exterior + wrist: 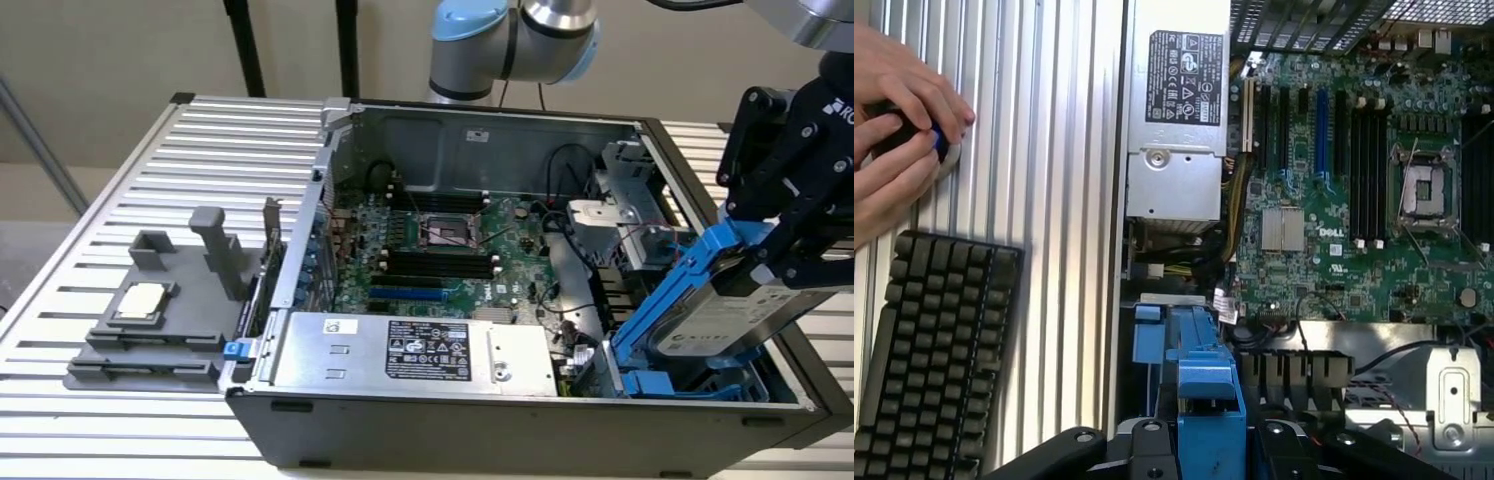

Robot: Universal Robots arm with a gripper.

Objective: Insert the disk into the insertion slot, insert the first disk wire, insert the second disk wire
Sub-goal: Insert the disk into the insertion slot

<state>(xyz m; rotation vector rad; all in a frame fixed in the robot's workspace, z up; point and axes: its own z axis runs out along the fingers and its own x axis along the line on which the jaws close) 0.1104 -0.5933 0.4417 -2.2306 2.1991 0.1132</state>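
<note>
My gripper (787,250) is shut on the disk (727,320), a silver-grey drive with a white label clipped in a bright blue carrier. It holds the disk tilted, lower end down, at the near corner of the open computer case on the exterior view's right. That lower end reaches into the insertion slot (663,384), a grey bay with blue rails. In the wrist view the blue carrier (1209,400) sits between the black fingers (1144,445), with the slot's blue tabs (1152,335) just beyond it.
A silver power supply (414,350) with a black label lies beside the slot, next to the motherboard (441,250). A grey fixture (147,310) stands on the slatted table at the exterior view's left. A person's hands (899,120) and a keyboard (934,350) lie beside the case.
</note>
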